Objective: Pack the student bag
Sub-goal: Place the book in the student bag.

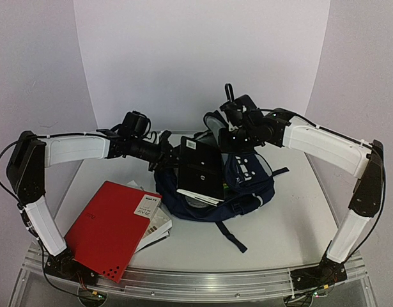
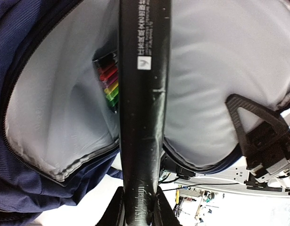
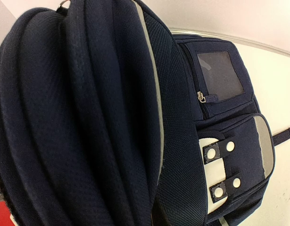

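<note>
The student bag (image 1: 247,185), dark navy, lies mid-table with its mouth held up and open. My right gripper (image 1: 229,128) is at the bag's raised top edge. In the right wrist view its fingers are hidden, and only padded navy fabric (image 3: 88,117) and the white-buckled front (image 3: 215,160) show. My left gripper (image 2: 139,207) is shut on a black book (image 2: 142,94), held spine-on over the bag's grey lining (image 2: 55,108). From above, the black book (image 1: 199,169) leans into the opening, with the left gripper (image 1: 170,150) on its left edge. A pack of coloured markers (image 2: 109,82) lies inside the bag.
A red book (image 1: 110,227) lies at the front left, on top of a white booklet (image 1: 159,224). A black strap (image 1: 231,233) trails from the bag toward the near edge. Part of the right arm's black gripper frame (image 2: 262,141) shows beside the bag's rim.
</note>
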Available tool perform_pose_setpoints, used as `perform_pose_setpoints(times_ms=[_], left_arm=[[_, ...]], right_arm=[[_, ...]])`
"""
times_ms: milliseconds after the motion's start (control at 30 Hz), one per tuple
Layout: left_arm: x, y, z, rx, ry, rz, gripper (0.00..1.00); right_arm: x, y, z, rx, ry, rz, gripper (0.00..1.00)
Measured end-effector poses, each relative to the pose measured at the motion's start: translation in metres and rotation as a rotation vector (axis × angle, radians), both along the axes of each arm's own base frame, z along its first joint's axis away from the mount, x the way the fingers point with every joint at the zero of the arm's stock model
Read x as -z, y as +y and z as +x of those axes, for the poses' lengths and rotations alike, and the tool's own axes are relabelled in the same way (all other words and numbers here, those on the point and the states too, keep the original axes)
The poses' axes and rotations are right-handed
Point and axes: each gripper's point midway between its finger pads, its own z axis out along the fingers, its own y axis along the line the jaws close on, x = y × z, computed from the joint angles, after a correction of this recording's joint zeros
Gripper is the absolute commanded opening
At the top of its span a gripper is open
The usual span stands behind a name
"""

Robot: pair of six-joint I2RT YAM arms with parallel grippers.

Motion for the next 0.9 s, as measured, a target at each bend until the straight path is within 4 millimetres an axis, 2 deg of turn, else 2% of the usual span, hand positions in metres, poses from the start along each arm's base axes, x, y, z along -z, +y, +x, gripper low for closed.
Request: perform_pose_setpoints(times_ms=[200, 533, 900], left_arm=[[-0.011, -0.007, 0.008, 0.003, -0.02, -0.023, 0.0], [0.019, -0.027, 0.04, -0.003, -0.01, -0.023, 0.0], [0.025, -0.047, 0.08, -0.067, -0.073, -0.072, 0.0]], right_arm=[[-0.002, 0.0, 0.001, 0.001, -0.005, 0.005, 0.0], [-0.009, 0.004, -0.005, -0.032, 0.008, 0.04, 0.0], [-0.013, 0.006, -0.008, -0.041, 0.009, 0.058, 0.0]])
